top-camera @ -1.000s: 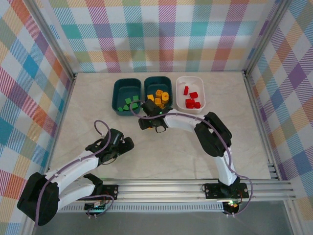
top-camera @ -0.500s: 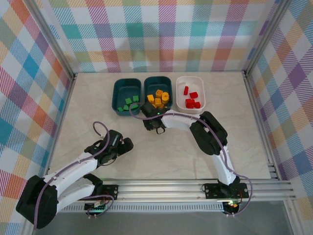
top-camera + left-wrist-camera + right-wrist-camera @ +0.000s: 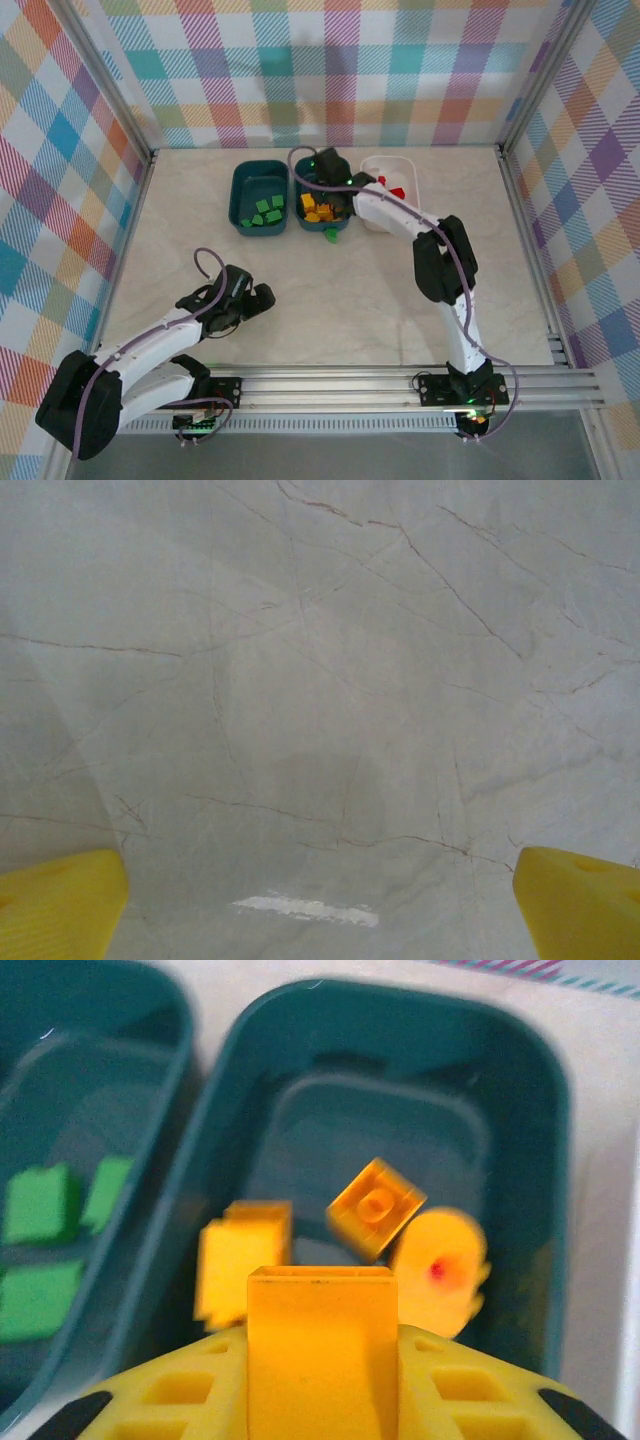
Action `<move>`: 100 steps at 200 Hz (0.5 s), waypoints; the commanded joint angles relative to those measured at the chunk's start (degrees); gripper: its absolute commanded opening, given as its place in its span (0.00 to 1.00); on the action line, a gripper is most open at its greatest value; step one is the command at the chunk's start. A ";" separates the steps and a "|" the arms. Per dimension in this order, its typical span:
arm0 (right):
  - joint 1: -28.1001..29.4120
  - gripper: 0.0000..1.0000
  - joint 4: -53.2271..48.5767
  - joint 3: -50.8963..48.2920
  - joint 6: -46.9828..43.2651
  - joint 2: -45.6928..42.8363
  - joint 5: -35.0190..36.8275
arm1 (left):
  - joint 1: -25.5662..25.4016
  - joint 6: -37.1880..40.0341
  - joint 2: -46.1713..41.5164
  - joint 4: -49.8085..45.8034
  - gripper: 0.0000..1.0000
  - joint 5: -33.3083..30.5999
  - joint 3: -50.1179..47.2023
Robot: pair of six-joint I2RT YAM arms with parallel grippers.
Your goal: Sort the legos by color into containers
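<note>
My right gripper (image 3: 325, 172) hangs over the middle teal container (image 3: 296, 195), shut on an orange lego (image 3: 320, 1330) that stands upright between its yellow fingers. Below it, loose orange legos (image 3: 375, 1205) lie in that bin (image 3: 545, 1110). In the left teal container (image 3: 238, 190) are several green legos (image 3: 263, 211), also seen in the right wrist view (image 3: 40, 1205). The white container (image 3: 409, 190) holds red legos (image 3: 397, 192), partly hidden by the arm. One green lego (image 3: 331, 237) lies on the table in front of the middle bin. My left gripper (image 3: 262, 295) rests low over bare table, open and empty (image 3: 320, 910).
The three bins stand in a row at the back of the marble table (image 3: 340, 300). Plaid walls close in the back and both sides. A metal rail (image 3: 350, 385) runs along the near edge by the arm bases.
The right gripper shut on an orange lego on the table in front of the bins, then rose and swung back over the middle bin. The left arm stayed put.
</note>
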 commanded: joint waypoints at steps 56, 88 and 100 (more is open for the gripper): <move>-2.51 0.63 -4.47 2.09 -0.31 -1.65 -2.84 | 0.34 1.04 2.87 0.19 1.00 3.26 3.14; 0.20 0.66 5.73 -20.00 8.37 -14.20 -3.51 | 0.34 1.03 2.52 0.09 1.00 1.93 3.30; 1.41 0.66 8.42 -26.24 11.56 -16.27 -4.93 | 0.34 1.00 2.44 0.01 1.00 1.29 3.40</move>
